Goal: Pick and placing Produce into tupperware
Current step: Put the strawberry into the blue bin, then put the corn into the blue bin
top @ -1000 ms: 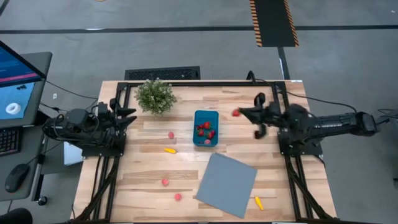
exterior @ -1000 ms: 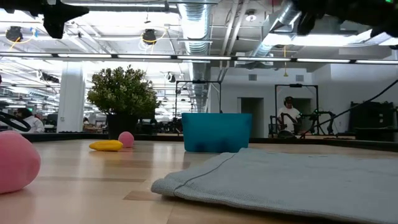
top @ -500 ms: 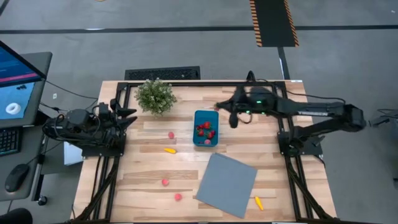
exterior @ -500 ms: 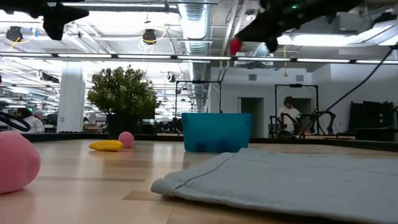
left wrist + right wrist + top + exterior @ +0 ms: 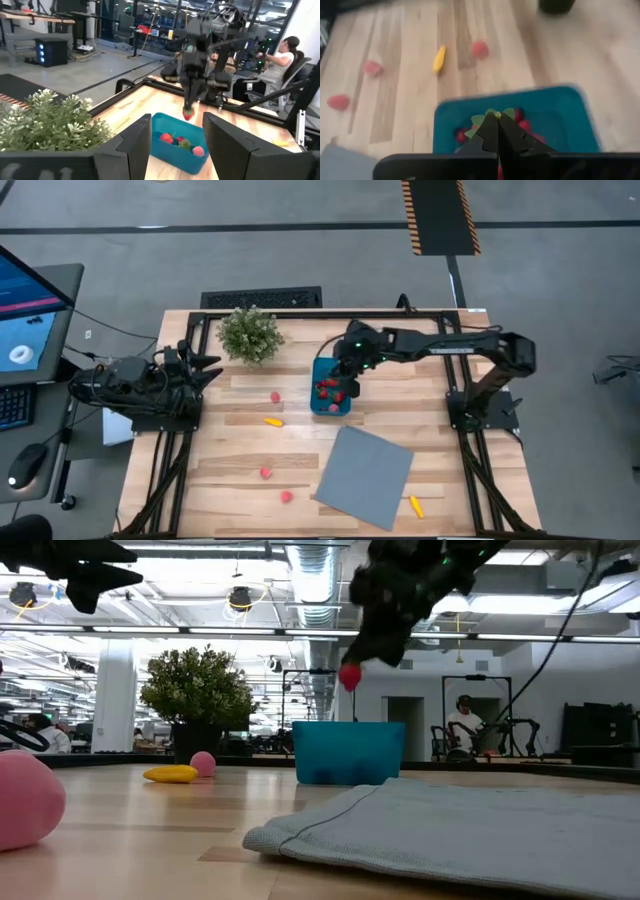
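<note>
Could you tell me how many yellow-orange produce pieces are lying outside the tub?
2: one yellow piece on the wood left of the tupperware, another near the grey sheet's right corner. Others may be hidden.

The table (image 5: pixel 240 450) is pale, smooth wood laid in planks with a matt finish. The tupperware (image 5: pixel 349 751) is smooth teal plastic with a slight sheen. The grey-blue sheet (image 5: pixel 470 830) is matt woven cloth with a fine rough texture.
</note>
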Robot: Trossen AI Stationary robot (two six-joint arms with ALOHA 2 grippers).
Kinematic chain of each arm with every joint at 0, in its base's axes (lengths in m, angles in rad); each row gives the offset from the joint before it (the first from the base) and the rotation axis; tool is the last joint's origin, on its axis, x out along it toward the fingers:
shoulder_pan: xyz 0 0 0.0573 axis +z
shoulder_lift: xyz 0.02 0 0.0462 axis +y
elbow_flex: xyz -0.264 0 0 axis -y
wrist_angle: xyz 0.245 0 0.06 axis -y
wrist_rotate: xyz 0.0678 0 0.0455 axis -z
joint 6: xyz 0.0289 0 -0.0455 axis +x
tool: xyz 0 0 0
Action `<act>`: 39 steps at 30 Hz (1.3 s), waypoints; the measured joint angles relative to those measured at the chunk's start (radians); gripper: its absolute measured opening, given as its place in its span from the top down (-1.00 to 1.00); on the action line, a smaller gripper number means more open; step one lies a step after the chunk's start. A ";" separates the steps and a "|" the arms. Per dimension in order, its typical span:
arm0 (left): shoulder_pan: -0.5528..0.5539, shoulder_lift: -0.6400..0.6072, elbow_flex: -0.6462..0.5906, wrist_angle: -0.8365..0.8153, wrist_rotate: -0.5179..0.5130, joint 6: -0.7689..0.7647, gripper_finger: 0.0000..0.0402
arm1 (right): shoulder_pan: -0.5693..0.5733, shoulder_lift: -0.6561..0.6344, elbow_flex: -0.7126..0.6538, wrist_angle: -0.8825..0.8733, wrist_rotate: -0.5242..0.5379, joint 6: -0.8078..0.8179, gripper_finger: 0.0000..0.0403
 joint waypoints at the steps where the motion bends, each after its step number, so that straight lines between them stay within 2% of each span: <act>1: 0.000 0.000 0.000 0.002 -0.001 0.000 0.17 | -0.001 0.022 0.005 -0.006 -0.008 0.006 0.93; 11: 0.000 0.000 0.000 -0.031 0.000 -0.039 0.17 | -0.012 0.147 0.040 0.000 -0.032 0.024 0.92; 17: 0.000 0.000 0.000 -0.049 0.000 -0.054 0.17 | -0.012 0.147 0.040 0.037 -0.032 0.023 0.91; 20: 0.000 0.000 0.000 -0.049 -0.001 -0.052 0.17 | -0.012 0.125 0.041 0.084 -0.081 0.024 0.86; 25: 0.000 0.000 0.000 -0.049 -0.002 -0.085 0.17 | -0.022 0.118 0.040 0.050 -0.077 0.025 0.63; 31: 0.000 0.000 0.000 -0.053 -0.003 -0.101 0.17 | -0.032 0.118 0.040 0.030 -0.078 0.067 0.25; 36: 0.000 0.000 0.000 -0.053 0.005 -0.144 0.17 | -0.008 0.099 0.038 0.043 -0.240 0.117 0.02; 39: 0.000 0.001 0.000 -0.053 0.020 -0.160 0.17 | 0.056 0.081 0.038 0.087 -0.257 0.125 -0.01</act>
